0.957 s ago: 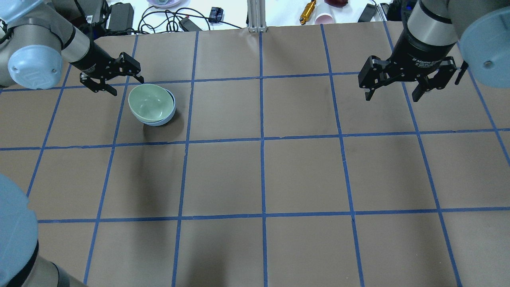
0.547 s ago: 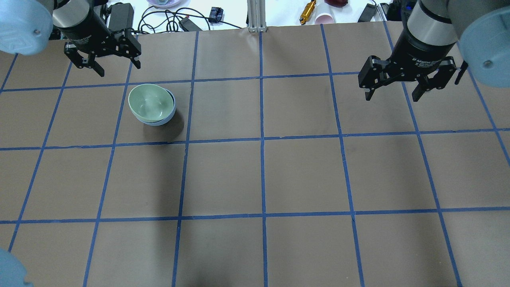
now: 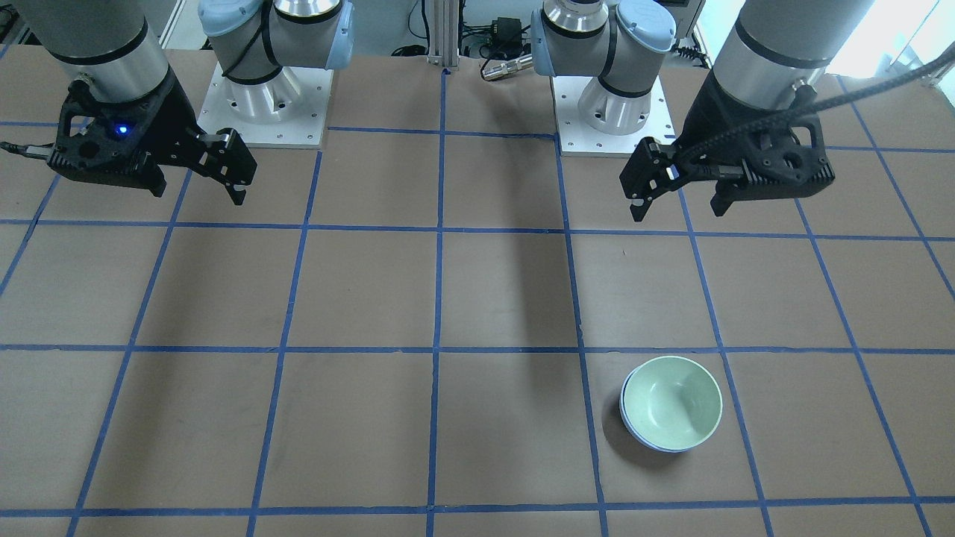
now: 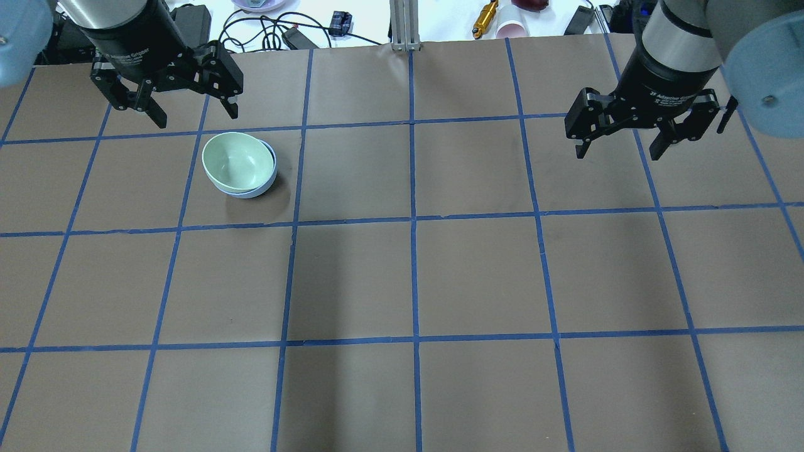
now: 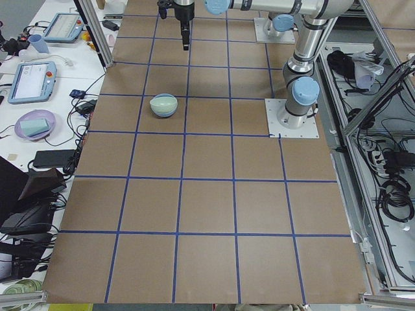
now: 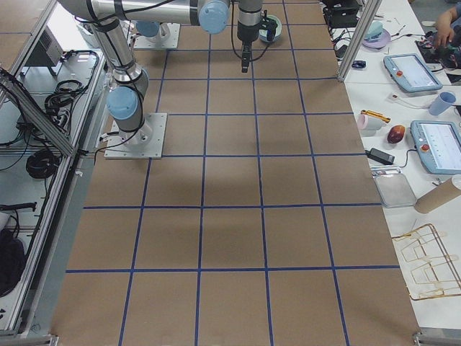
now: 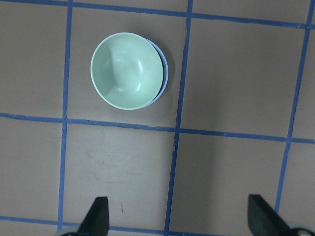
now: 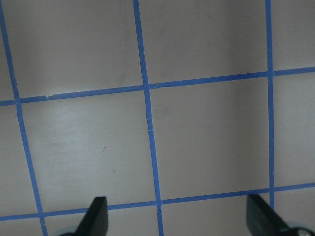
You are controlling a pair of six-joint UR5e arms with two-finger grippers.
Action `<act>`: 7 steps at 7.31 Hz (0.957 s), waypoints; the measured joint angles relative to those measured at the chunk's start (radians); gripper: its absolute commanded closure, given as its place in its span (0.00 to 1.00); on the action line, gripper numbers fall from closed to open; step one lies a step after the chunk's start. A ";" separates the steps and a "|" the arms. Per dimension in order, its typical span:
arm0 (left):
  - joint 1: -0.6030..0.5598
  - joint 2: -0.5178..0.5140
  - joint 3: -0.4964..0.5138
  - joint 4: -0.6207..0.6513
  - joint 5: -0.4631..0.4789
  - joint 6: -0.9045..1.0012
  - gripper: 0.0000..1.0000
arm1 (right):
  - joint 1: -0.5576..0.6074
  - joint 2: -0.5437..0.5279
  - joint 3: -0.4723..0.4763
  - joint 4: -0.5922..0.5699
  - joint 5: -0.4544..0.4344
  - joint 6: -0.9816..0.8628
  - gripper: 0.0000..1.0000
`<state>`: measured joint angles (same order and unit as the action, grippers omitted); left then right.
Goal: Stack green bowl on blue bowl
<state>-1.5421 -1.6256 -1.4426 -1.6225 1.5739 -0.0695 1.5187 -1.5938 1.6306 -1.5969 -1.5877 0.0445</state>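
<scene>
The green bowl (image 4: 237,161) sits nested in the blue bowl (image 4: 267,181), of which only a thin rim shows, on the brown table at the far left. The stack also shows in the front view, green bowl (image 3: 675,403) in blue bowl (image 3: 629,425), and in the left wrist view, green bowl (image 7: 127,70) in blue bowl (image 7: 166,74). My left gripper (image 4: 196,116) is open and empty, raised above the table just beyond the bowls. My right gripper (image 4: 619,154) is open and empty, high over the far right of the table.
Blue tape lines grid the brown table (image 4: 414,276). Beyond its far edge lie cables, a black power adapter (image 4: 190,25), a pink cup (image 4: 510,28) and an aluminium post (image 4: 402,25). The arm bases (image 3: 261,104) stand at the robot's side.
My left gripper has risen and pulled back from beside the stacked bowls toward the far edge, turning as it went. The bowls and the right arm have not moved.
</scene>
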 measured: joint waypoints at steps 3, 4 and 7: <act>-0.006 0.043 -0.038 -0.006 0.002 0.000 0.00 | 0.000 0.000 0.000 0.000 0.000 0.000 0.00; -0.007 0.047 -0.040 -0.005 0.002 0.001 0.00 | 0.000 0.000 0.000 0.000 0.000 0.000 0.00; -0.007 0.052 -0.042 -0.002 0.002 0.000 0.00 | 0.000 0.000 0.000 0.000 0.000 0.000 0.00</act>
<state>-1.5495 -1.5738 -1.4847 -1.6246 1.5757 -0.0695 1.5187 -1.5938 1.6311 -1.5969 -1.5877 0.0444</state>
